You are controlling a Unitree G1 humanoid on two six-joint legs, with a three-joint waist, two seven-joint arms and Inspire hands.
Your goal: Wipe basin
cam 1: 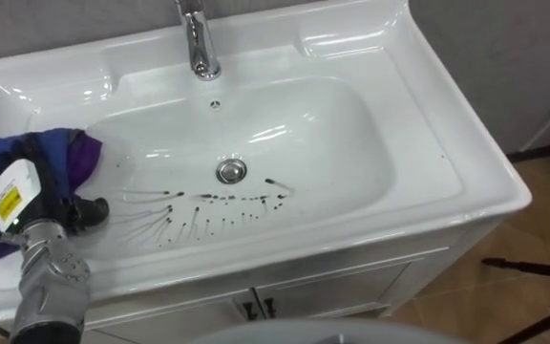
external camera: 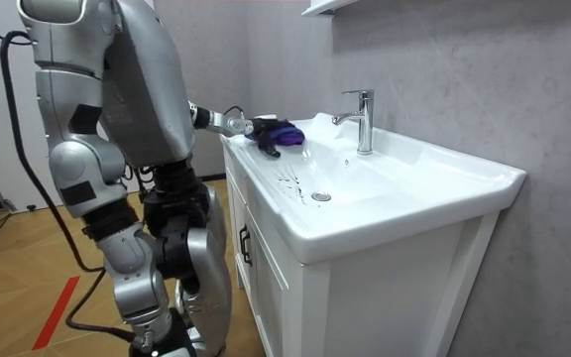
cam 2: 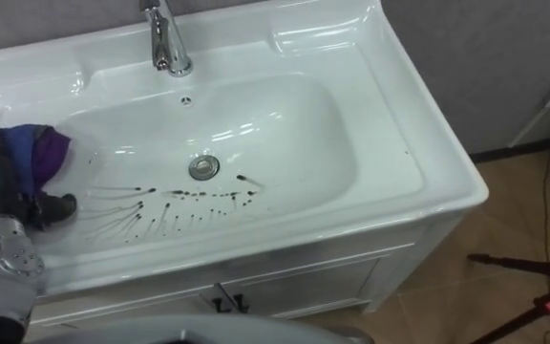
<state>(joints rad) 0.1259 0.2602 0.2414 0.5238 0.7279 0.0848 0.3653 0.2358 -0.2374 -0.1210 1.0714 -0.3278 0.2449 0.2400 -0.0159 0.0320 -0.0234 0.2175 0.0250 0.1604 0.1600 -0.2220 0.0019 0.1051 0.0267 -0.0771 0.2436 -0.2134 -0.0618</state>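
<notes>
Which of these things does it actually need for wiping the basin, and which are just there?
For the job:
- basin
- dark streaks inside it
- cloth, at the open left hand at the basin's left edge

Just there:
- tap
- drain
- cupboard below
- tripod on the floor

The robot has smooth silver-grey shells over its torso, arms and legs, with darker grey and black joints between them. A thick black cable loops out behind its shoulder. Its forearm is a grey metal cylinder. The left hand [cam 1: 73, 210] has black fingers and a white tag bearing a yellow label.
</notes>
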